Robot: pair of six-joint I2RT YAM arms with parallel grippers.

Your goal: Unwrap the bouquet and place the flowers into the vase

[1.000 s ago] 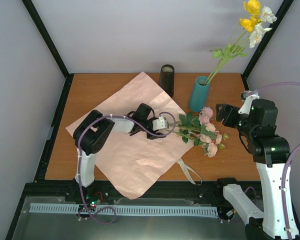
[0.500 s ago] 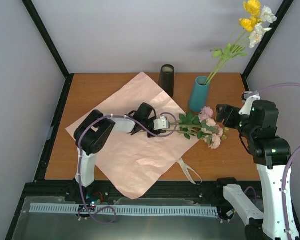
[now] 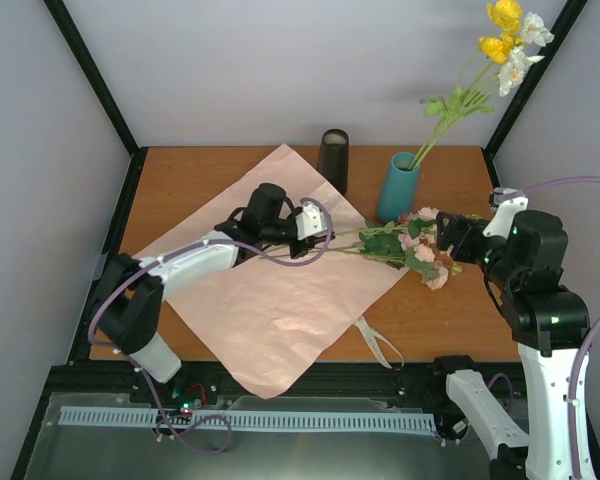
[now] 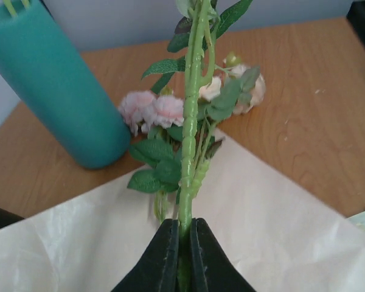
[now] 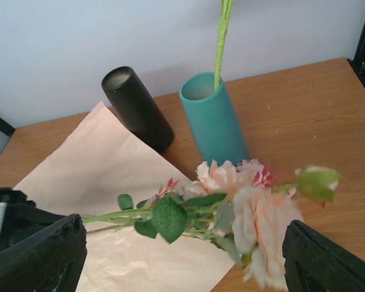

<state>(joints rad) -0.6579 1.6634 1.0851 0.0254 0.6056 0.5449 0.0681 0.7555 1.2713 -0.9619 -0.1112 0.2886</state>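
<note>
Flowers (image 4: 191, 121) pinched by outstretched left end effector (image 4: 179, 234); right end effector (image 5: 182, 231) agape.

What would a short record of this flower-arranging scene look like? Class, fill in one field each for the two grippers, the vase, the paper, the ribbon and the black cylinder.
Left gripper: shut on the green stems of the pink roses
Right gripper: open, facing the rose heads
Teal vase: upright, already holds the yellow and white flowers
Pink paper: spread open and flat
Ribbon: loose at the paper's near edge
Black cylinder: upright, left of the vase
</note>
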